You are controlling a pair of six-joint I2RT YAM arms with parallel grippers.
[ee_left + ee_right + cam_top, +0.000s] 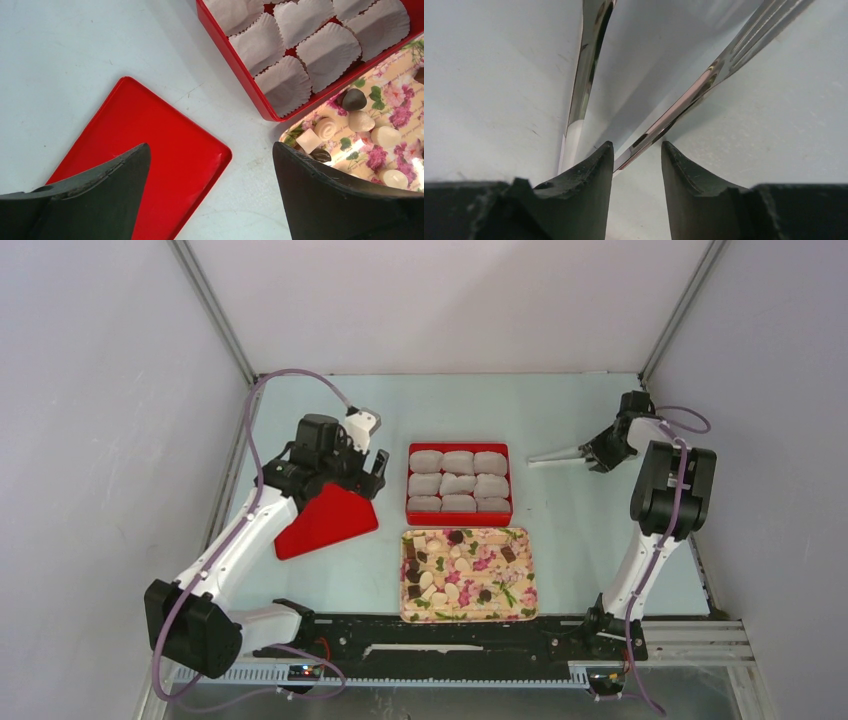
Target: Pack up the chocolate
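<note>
The chocolate (pixel 450 575) lies as several cream and dark brown pieces on a flowered tray (pixel 405 585) at the front centre. Some pieces also show in the left wrist view (pixel 361 121). A red box (pixel 460 520) behind the tray holds grey paper cups (pixel 458 483), all empty. My left gripper (pixel 378 465) is open and empty above the red lid's corner (pixel 145 130), left of the box (pixel 235 65). My right gripper (pixel 598 455) is at the back right, at the near end of metal tongs (pixel 555 455). Its jaws (pixel 636 145) stand apart, with one tong arm (pixel 684 102) running between them.
The red lid (pixel 325 522) lies flat on the table, left of the tray. The enclosure walls stand close on the left, right and back. The arms' base rail runs along the front edge.
</note>
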